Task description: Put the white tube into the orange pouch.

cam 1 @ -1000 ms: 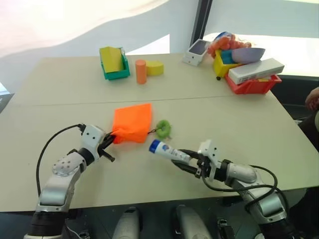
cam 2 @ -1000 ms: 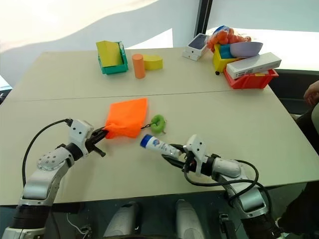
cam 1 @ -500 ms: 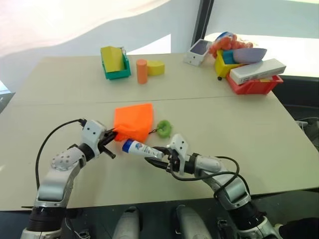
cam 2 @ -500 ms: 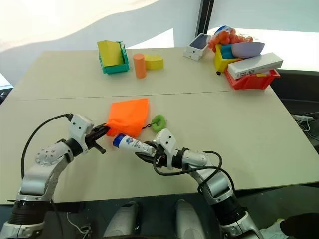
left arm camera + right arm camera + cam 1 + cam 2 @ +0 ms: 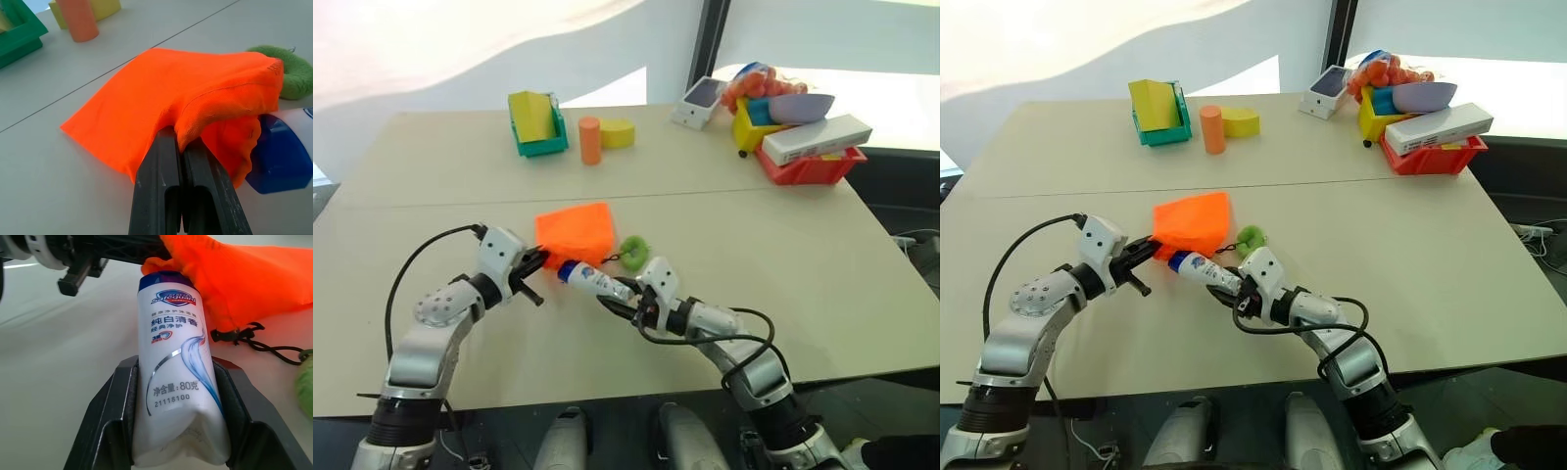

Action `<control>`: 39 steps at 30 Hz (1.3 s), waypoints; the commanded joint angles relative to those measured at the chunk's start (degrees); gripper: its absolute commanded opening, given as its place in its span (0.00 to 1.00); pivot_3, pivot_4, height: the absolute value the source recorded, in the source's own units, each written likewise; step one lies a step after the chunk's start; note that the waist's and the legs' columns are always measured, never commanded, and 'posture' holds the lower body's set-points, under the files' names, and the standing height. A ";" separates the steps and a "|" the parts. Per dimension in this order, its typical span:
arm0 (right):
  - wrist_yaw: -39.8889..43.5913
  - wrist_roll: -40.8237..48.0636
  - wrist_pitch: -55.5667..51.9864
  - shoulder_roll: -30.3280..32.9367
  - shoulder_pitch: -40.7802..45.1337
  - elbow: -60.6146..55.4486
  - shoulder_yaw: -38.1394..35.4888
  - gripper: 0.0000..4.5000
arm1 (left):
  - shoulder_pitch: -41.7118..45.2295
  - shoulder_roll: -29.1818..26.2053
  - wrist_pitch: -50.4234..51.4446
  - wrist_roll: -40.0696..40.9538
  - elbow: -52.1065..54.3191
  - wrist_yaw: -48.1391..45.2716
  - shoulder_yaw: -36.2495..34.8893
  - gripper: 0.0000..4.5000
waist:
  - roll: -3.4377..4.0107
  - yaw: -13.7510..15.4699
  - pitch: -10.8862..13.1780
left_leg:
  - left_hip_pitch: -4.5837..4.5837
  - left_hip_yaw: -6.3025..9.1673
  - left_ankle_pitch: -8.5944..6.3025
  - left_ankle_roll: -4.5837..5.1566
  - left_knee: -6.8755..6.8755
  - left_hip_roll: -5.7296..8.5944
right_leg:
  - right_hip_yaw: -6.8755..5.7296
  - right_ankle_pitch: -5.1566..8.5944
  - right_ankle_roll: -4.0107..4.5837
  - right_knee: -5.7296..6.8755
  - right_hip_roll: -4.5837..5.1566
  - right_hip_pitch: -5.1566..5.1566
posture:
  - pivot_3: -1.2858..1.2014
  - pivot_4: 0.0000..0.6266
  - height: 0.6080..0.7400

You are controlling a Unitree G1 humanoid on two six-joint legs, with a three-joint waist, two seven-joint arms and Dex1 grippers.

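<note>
The orange pouch [image 5: 576, 229] lies on the table's near half, its near edge pinched and lifted by my left gripper [image 5: 540, 260], which is shut on the fabric [image 5: 161, 93]. My right gripper [image 5: 622, 294] is shut on the tail end of the white tube [image 5: 176, 377]. The tube points left toward the pouch, and its blue cap [image 5: 279, 156] touches the lifted edge at the mouth. The cord's green ring [image 5: 634, 251] rests just right of the pouch. Whether the cap is inside the mouth I cannot tell.
At the back stand a green bin [image 5: 538, 122] holding a yellow block, an orange cylinder [image 5: 591, 140] and a yellow piece [image 5: 618, 133]. Back right are a small white box [image 5: 703, 101], a yellow bin and a red bin [image 5: 813, 162] carrying a long white box.
My right gripper has carried the tube leftward and forward, from the table's near right up to the pouch's mouth. My left gripper keeps its hold and has raised the pouch's edge a little.
</note>
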State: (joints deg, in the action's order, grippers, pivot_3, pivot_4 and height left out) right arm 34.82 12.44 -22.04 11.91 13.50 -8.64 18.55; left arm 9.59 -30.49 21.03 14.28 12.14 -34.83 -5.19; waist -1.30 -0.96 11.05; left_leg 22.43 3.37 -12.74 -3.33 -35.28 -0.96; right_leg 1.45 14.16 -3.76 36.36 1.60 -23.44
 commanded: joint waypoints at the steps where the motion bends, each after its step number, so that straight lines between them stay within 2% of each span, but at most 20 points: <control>1: -2.58 0.18 1.25 -2.17 0.65 -1.08 -2.06 0.38 | 0.56 -0.16 -0.01 0.36 1.68 -0.27 0.26 0.00 | 0.00 0.00 0.00 | 0.00 0.00 0.00 0.00 0.00 0.00 | 0.00 0.01 0.01 0.00 0.00 0.00 | 0.52 0.24 1.00; 13: -6.26 -0.37 -1.48 -5.90 2.13 -1.47 -1.39 0.38 | -0.24 1.18 -0.21 -1.60 4.15 0.37 5.87 0.00 | 0.00 -0.01 0.00 | 0.00 0.00 0.00 0.00 0.00 0.00 | 0.01 0.03 0.05 0.01 0.00 -0.01 | 0.52 0.24 1.00; 19: -3.41 4.85 -4.60 -4.84 -0.50 -6.15 -3.76 0.38 | 0.96 1.77 0.99 -1.22 4.94 0.11 6.82 0.00 | 0.01 0.03 0.00 | 0.01 0.01 0.00 0.00 0.01 0.00 | 0.01 0.03 0.05 0.01 0.00 0.00 | 0.52 0.24 1.00; 23: -4.85 6.26 -6.33 -5.44 -0.38 -7.49 -5.29 0.38 | 1.00 1.51 1.81 -0.47 6.01 -0.95 7.12 0.00 | 0.01 -0.19 0.00 | 0.00 0.01 0.00 0.00 0.01 -0.01 | 0.01 0.03 0.04 0.01 -0.01 -0.02 | 0.52 0.24 1.00; 31: -10.72 2.71 -7.80 -8.69 3.49 -4.16 -3.67 0.38 | 1.20 2.05 3.68 0.08 8.59 -2.20 8.24 0.00 | 0.01 -0.14 0.00 | 0.00 0.01 0.00 0.00 0.01 -0.01 | 0.01 0.03 0.05 0.03 -0.02 -0.03 | 0.52 0.24 1.00; 39: -12.17 -0.08 -9.35 -7.48 5.10 -2.10 -3.49 0.38 | 0.37 1.71 4.83 1.00 10.79 -2.27 7.47 0.00 | 0.01 -0.08 0.01 | 0.02 0.01 0.00 0.00 0.02 -0.01 | 0.01 0.04 0.05 0.02 -0.01 -0.03 | 0.52 0.24 1.00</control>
State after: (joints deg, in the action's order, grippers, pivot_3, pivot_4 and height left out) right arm 22.83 12.58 -31.42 4.21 17.57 -9.94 15.26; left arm 9.75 -28.49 26.03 14.34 19.84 -36.78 3.17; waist -1.29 -1.04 11.05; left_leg 22.45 3.38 -12.74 -3.33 -35.26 -0.96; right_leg 1.46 14.20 -3.71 36.39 1.59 -23.47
